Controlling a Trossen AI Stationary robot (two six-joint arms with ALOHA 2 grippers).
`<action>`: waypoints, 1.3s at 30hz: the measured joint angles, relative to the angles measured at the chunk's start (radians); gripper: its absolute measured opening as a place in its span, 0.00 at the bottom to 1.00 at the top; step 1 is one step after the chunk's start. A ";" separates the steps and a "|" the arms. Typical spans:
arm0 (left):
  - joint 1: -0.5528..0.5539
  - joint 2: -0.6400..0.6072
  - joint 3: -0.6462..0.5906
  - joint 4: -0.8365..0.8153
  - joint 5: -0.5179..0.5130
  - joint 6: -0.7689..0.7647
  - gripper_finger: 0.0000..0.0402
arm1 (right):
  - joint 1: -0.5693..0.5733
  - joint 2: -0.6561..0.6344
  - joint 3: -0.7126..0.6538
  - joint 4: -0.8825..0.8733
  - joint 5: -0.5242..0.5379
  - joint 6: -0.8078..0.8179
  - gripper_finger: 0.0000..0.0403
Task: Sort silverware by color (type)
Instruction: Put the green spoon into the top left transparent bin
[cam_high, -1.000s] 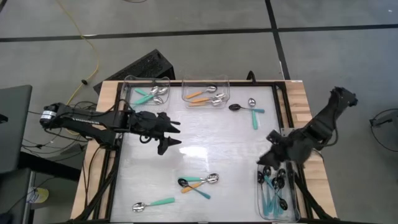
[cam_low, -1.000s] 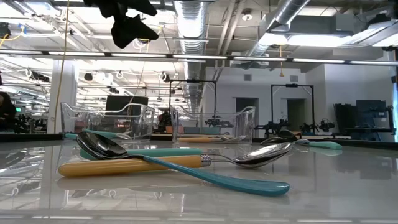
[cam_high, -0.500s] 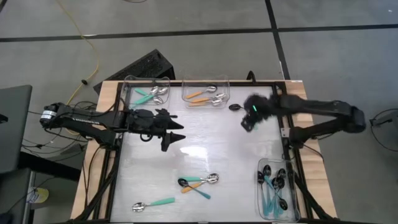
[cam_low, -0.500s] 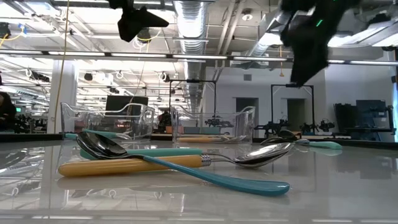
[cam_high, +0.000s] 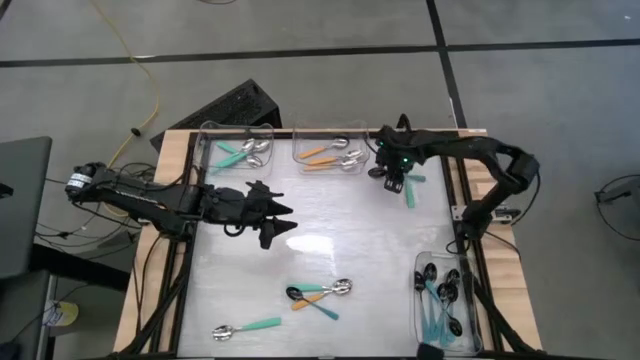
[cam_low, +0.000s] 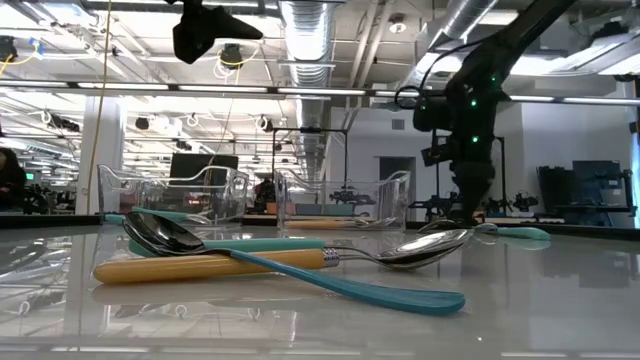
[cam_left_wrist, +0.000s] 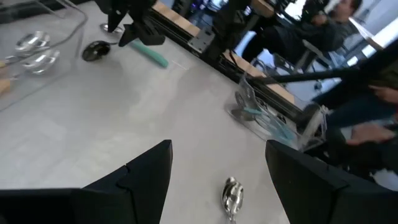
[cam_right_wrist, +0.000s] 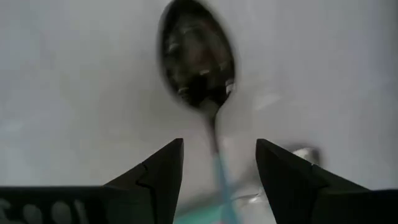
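Several spoons (cam_high: 318, 295) on glossy white table (cam_high: 340, 225)

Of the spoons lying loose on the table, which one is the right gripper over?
The black-bowled teal-handled spoon at the far edge beside the orange-handle bin. The open right gripper straddles its handle; another loose spoon lies crossed with it, and the rest lie near the front.

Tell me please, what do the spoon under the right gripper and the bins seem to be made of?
The black-bowled spoon below the open right gripper: the bowl looks like dark polished metal, as it mirrors its surroundings; the thin teal handle looks like plastic, though blurred. The bins seem clear hard plastic: the room shows through their walls.
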 joint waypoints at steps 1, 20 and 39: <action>-0.006 0.000 0.000 0.000 -0.018 -0.007 0.61 | -0.001 0.006 0.001 0.017 0.013 -0.011 0.55; -0.039 0.000 0.000 -0.073 -0.064 -0.040 0.61 | 0.211 -0.119 0.000 -0.077 0.143 0.308 0.55; -0.632 0.306 0.000 -0.154 0.297 -0.107 0.53 | 0.498 -0.294 -0.037 -0.039 -0.088 0.853 0.55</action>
